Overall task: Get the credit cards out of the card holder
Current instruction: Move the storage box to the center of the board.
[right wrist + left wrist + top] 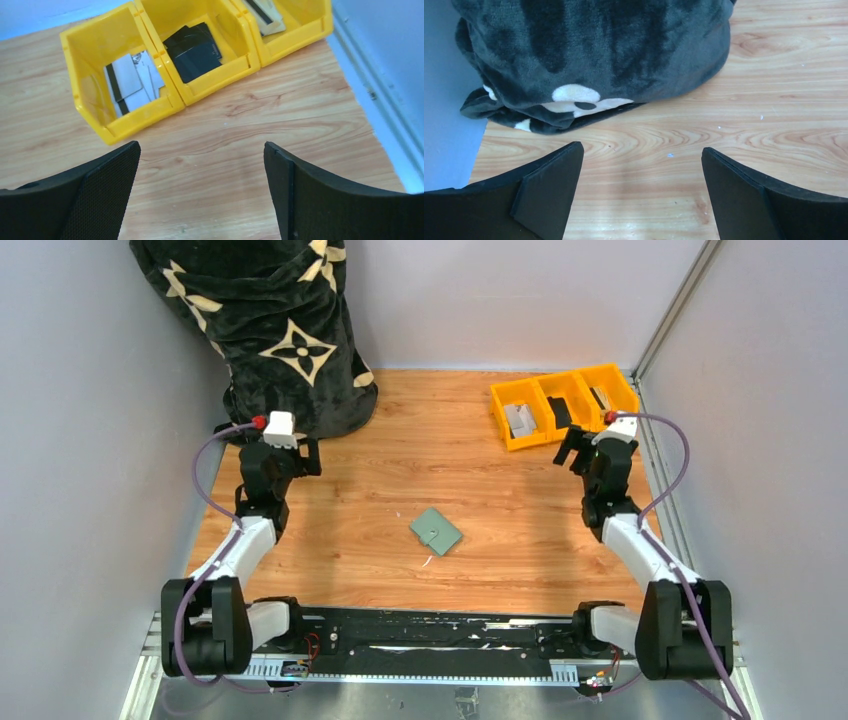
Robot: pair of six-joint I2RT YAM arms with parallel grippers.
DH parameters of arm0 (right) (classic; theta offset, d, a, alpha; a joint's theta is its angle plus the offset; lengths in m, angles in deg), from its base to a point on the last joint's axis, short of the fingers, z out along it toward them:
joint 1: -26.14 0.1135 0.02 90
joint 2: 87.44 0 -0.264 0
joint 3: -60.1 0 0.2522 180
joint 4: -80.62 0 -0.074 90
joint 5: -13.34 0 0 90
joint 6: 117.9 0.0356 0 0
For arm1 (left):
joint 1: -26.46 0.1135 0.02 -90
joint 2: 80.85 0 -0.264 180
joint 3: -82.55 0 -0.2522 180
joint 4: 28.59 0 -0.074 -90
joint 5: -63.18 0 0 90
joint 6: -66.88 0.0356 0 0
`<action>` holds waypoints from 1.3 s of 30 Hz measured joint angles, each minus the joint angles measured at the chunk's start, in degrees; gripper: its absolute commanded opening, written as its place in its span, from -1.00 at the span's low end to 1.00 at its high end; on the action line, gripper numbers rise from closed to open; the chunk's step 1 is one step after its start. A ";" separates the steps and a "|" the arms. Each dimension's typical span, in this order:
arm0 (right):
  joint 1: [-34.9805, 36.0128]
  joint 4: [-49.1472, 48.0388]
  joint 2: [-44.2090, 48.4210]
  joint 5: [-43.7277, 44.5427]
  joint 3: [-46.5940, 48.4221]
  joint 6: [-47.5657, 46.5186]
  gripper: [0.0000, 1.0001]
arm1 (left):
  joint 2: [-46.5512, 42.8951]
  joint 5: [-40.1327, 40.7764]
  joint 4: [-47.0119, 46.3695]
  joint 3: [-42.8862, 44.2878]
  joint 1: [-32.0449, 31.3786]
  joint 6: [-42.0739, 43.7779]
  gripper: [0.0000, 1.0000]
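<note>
Left claw [642,150] and right claw [201,145] both gape wide, empty, well apart from the closed card holder [436,531] on the counter [520,510].

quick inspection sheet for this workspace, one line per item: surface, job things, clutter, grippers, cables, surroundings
surface: wooden table, a few pale specks, otherwise bare around the middle
job's things: card holder closed and flat near the middle, untouched; pale credit cards with a dark stripe in the left bin of the yellow tray; any inside the holder are hidden
clutter: flat black cards in the tray's middle bin
grippers: left gripper open over bare wood near the blanket; right gripper open over wood in front of the tray
cables: purple cable loops at each arm, off the table things
surroundings: grey walls; dark patterned blanket in the far left corner
</note>
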State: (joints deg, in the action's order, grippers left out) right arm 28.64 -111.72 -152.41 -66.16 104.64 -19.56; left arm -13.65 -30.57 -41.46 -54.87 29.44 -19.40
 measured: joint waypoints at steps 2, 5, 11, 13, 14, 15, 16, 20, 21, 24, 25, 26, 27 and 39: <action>-1.68 4.28 -2.60 -2.38 4.76 4.63 0.93 | -1.81 -1.18 5.53 2.25 0.33 0.15 1.00; -2.97 8.87 -8.90 -7.21 13.51 7.41 0.93 | -2.99 -2.58 15.54 7.89 0.33 0.31 1.00; -3.13 14.40 -24.09 -13.77 30.03 8.61 0.94 | -2.99 -5.22 34.53 20.41 0.39 1.84 1.00; -3.13 16.57 -27.50 -14.03 32.94 8.52 0.93 | -3.34 -6.56 39.69 22.67 0.46 2.51 1.00; -3.13 17.97 -29.92 -14.03 35.06 8.31 0.92 | -3.87 -7.32 41.90 22.95 0.46 2.89 1.00; -3.13 18.99 -31.91 -13.97 36.83 8.04 0.86 | -4.31 -7.91 43.39 22.95 0.48 3.23 1.00; -3.13 20.44 -34.14 -13.84 38.91 7.52 0.80 | -5.01 -8.81 45.66 22.91 0.50 3.63 1.00; -3.13 24.85 -39.47 -12.83 43.67 5.05 0.70 | -7.50 -11.41 51.80 22.88 0.50 5.09 1.00; -3.13 25.38 -40.17 -12.61 44.35 4.48 0.68 | -8.02 -11.82 52.96 22.88 0.52 5.35 1.00; -3.13 26.49 -42.01 -12.00 46.27 2.97 0.59 | -9.14 -12.70 55.65 22.97 0.55 6.10 1.00; -3.13 26.73 -42.49 -11.96 46.80 2.49 0.54 | -9.31 -12.83 56.30 23.02 0.55 6.23 1.00; -3.13 27.02 -42.99 -11.98 47.47 2.10 0.48 | -9.42 -12.96 56.85 23.04 0.55 6.32 1.00; -3.10 27.06 -43.45 -11.98 48.09 1.73 0.43 | -9.51 -12.98 57.18 23.06 0.55 6.34 1.00; 0.46 27.02 -47.21 -11.89 50.40 -1.51 -0.11 | -9.07 -13.05 59.84 24.63 0.55 6.32 1.00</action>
State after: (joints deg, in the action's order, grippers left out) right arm 29.10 -84.71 -199.62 -78.05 155.05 -21.07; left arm -22.72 -43.62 18.39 -30.23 29.99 -13.08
